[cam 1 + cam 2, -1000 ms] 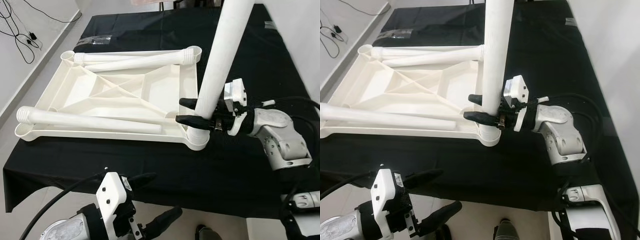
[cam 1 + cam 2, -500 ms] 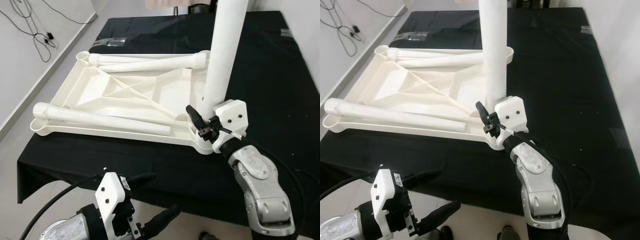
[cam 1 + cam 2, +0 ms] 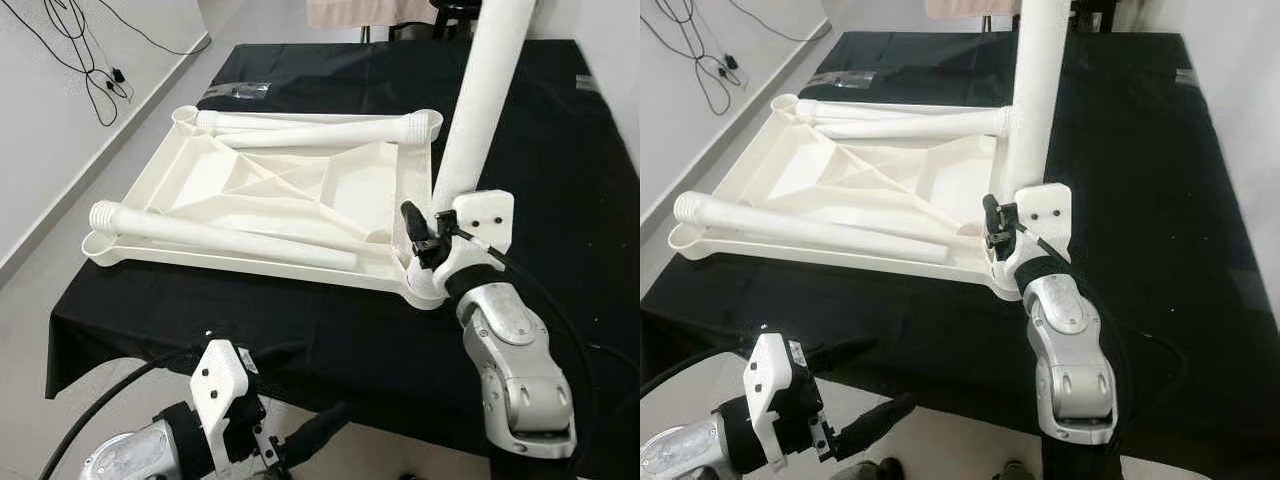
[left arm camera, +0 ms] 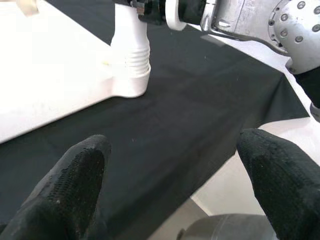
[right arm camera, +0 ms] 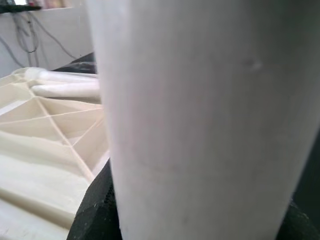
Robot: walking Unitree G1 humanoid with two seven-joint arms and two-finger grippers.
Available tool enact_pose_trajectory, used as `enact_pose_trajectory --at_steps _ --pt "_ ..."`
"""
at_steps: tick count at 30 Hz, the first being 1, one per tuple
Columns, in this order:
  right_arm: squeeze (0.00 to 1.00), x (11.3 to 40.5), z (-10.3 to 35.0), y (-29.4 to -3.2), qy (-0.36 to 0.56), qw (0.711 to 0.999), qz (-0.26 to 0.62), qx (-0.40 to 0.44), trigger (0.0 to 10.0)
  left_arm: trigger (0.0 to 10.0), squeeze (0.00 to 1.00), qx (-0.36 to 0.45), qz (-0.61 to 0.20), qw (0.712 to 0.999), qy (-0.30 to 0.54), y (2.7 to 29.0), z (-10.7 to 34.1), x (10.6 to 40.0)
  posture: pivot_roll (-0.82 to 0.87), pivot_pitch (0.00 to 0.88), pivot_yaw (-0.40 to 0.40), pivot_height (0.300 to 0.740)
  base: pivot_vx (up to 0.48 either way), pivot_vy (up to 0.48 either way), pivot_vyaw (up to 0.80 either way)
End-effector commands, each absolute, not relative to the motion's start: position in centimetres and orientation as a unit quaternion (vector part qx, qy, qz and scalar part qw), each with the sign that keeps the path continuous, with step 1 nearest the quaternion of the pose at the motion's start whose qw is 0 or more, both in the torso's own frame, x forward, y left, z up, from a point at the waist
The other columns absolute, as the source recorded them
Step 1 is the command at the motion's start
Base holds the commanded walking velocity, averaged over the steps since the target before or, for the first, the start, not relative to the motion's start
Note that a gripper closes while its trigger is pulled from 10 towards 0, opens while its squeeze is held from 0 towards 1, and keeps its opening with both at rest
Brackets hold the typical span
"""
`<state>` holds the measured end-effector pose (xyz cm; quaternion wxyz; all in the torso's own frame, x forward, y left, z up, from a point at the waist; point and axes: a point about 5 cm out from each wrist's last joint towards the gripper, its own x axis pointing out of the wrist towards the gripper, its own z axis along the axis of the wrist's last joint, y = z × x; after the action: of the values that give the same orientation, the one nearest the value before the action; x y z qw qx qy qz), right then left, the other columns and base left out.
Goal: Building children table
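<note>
- The left claw [image 3: 300, 440] hangs below the near edge of the surface, its two black fingers [image 4: 75, 180] spread wide with nothing between them.
- The surface [image 3: 330, 340] is draped in a black cloth, and the task's pieces lie on its left half.
- The right claw [image 3: 425, 240] sits at the near right corner of the tabletop, pinching the upright leg [image 3: 480, 110] just above its ribbed base; in the right wrist view the white tube [image 5: 200, 125] is pressed between the black pads.
- That leg stands in the corner socket [image 4: 131, 75], its long axis almost vertical, with the top leaning slightly to the right and away.
- The white tabletop [image 3: 200, 190] lies upside down, ribbed underside up, its long side running along the near edge of the surface.
- A loose leg [image 3: 220, 240] lies flat along the tabletop's near rim, ribbed end pointing left.
- Two more legs [image 3: 320, 130] lie along the far rim, their axes running left to right.
- Black cables [image 3: 90, 50] hang on the wall to the far left.
</note>
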<state>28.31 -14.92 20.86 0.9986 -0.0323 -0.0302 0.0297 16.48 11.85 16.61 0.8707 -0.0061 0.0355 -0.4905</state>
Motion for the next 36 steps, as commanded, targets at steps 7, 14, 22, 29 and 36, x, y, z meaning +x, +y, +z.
enact_pose_trajectory --at_steps 7,14,22,29,36 --pt "0.0 27.5 15.8 -17.1 0.089 0.996 -0.026 -0.008 10.0 10.0 0.0 0.004 -0.486 0.873 0.046 12.2 16.1 16.6 0.0 0.227 0.091 0.74 0.0 0.0 0.0" --pt "0.0 26.2 15.6 -17.3 0.035 0.997 0.056 -0.042 10.0 10.0 0.0 0.007 -0.487 0.873 0.044 12.2 16.0 16.6 -0.01 0.23 0.094 0.74 0.0 0.0 0.0" --pt "0.0 25.9 15.4 -17.0 0.022 0.991 0.104 -0.082 10.0 10.0 0.0 0.011 -0.488 0.871 0.045 12.3 16.0 16.6 0.0 0.23 0.1 0.74 0.0 0.0 0.0" --pt "0.0 26.5 15.5 -16.4 0.03 0.988 0.124 -0.087 10.0 10.0 0.0 0.014 -0.489 0.871 0.045 12.3 16.0 16.6 0.0 0.229 0.1 0.74 0.0 0.0 0.0" --pt "0.0 27.7 15.1 -15.9 0.072 0.976 0.194 -0.062 10.0 10.0 0.0 0.013 -0.489 0.871 0.044 12.1 15.9 16.6 0.0 0.229 0.089 0.74 0.0 0.0 0.0"
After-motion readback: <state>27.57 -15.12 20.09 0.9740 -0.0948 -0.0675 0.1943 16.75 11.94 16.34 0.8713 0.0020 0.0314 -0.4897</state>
